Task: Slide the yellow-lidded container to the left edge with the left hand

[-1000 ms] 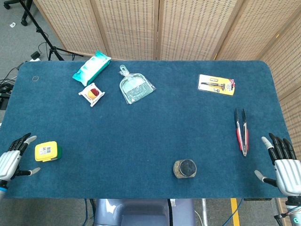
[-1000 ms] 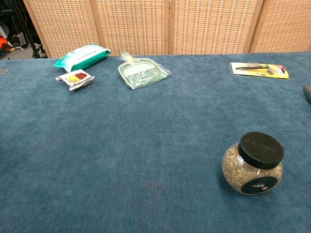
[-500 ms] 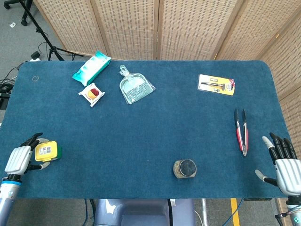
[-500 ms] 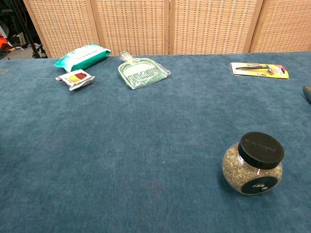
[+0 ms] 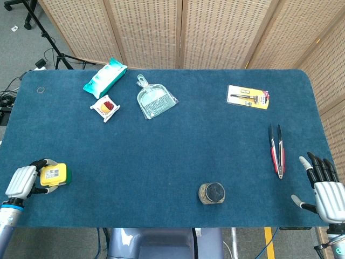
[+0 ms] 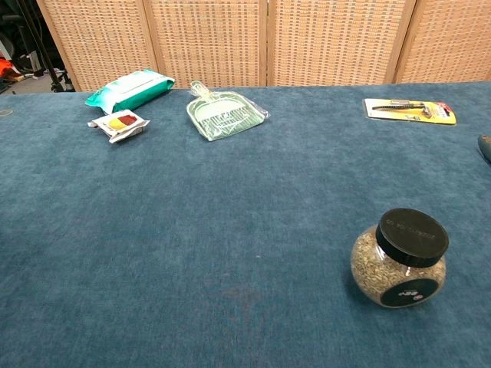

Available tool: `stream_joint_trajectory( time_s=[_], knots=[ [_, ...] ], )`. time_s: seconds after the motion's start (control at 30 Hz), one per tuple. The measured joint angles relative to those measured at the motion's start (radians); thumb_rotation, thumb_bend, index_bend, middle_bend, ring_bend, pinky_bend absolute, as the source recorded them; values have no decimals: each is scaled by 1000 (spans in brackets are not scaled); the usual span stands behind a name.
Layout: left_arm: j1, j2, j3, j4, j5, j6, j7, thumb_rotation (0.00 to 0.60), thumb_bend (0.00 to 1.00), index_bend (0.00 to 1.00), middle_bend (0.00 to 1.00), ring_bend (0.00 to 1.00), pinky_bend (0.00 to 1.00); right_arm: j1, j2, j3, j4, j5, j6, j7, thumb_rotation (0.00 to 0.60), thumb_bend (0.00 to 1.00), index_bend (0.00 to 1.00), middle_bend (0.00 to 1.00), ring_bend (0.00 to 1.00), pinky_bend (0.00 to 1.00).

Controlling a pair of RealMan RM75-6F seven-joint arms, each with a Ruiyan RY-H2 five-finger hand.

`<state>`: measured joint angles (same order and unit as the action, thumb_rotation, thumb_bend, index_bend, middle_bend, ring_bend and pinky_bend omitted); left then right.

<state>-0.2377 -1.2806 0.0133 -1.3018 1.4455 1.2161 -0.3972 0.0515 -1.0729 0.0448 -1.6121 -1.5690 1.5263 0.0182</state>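
The yellow-lidded container (image 5: 56, 174), small with a green base and a white label, lies on the blue table (image 5: 172, 151) near the front left corner. My left hand (image 5: 22, 183) is at its left end, fingers curled around that end and touching it. The container sits a short way in from the table's left edge. My right hand (image 5: 325, 190) rests at the front right corner with fingers spread and nothing in it. The chest view shows neither hand nor the container.
A teal wipes pack (image 5: 104, 77), a small snack packet (image 5: 105, 107) and a green dustpan (image 5: 154, 100) lie at the back left. A carded razor (image 5: 247, 96) and tongs (image 5: 276, 149) are on the right. A black-lidded jar (image 5: 212, 192) stands front centre.
My left hand has moved right from the table edge and its fingers have closed around the container's left end. The container has barely shifted. The right hand stays put.
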Motion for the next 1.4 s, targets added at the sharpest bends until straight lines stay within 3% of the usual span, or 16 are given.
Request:
stream_joint_trajectory(
  time_s=[0.2, 0.37, 0.6, 0.77, 0.83, 0.93, 0.97, 1.0, 1.27, 1.4],
  knots=[
    [-87, 158, 51, -52, 133, -87, -232, 600, 585, 685, 428, 497, 504, 3, -5, 1, 3, 6, -7, -11, 600, 0, 41, 0, 0, 0],
    [-229, 307, 100, -88, 265, -227, -428, 600, 669, 690, 430, 497, 504, 4, -11, 0, 4, 6, -9, -23, 600, 0, 41, 0, 0, 0],
    [-448, 376, 207, -95, 395, -453, -751, 600, 760, 704, 440, 497, 504, 5, -13, 4, 6, 18, -13, -28, 600, 0, 41, 0, 0, 0],
    [-610, 362, 307, -38, 446, -656, -878, 600, 777, 719, 454, 498, 504, 6, -16, 6, 7, 23, -15, -32, 600, 0, 41, 0, 0, 0],
    [-637, 344, 337, -9, 444, -695, -890, 600, 733, 678, 386, 439, 476, 6, -18, 6, 8, 24, -15, -38, 600, 0, 41, 0, 0, 0],
    [-643, 322, 346, 18, 416, -709, -880, 600, 571, 216, 54, 74, 137, 7, -22, 5, 9, 21, -16, -48, 600, 0, 41, 0, 0, 0],
    [-637, 316, 340, 28, 402, -706, -860, 600, 519, 56, 0, 0, 27, 7, -23, 4, 9, 20, -16, -50, 600, 0, 41, 0, 0, 0],
    [-631, 311, 333, 35, 389, -703, -839, 600, 484, 0, 0, 0, 0, 7, -24, 4, 9, 20, -17, -52, 600, 0, 41, 0, 0, 0],
    [-492, 276, 201, 69, 170, -536, -517, 600, 454, 0, 0, 0, 0, 7, -23, 3, 6, 20, -17, -49, 600, 0, 41, 0, 0, 0],
    [-417, 283, 157, 52, 100, -442, -430, 600, 454, 0, 0, 0, 0, 6, -18, 3, 4, 21, -15, -40, 600, 0, 41, 0, 0, 0]
  ],
)
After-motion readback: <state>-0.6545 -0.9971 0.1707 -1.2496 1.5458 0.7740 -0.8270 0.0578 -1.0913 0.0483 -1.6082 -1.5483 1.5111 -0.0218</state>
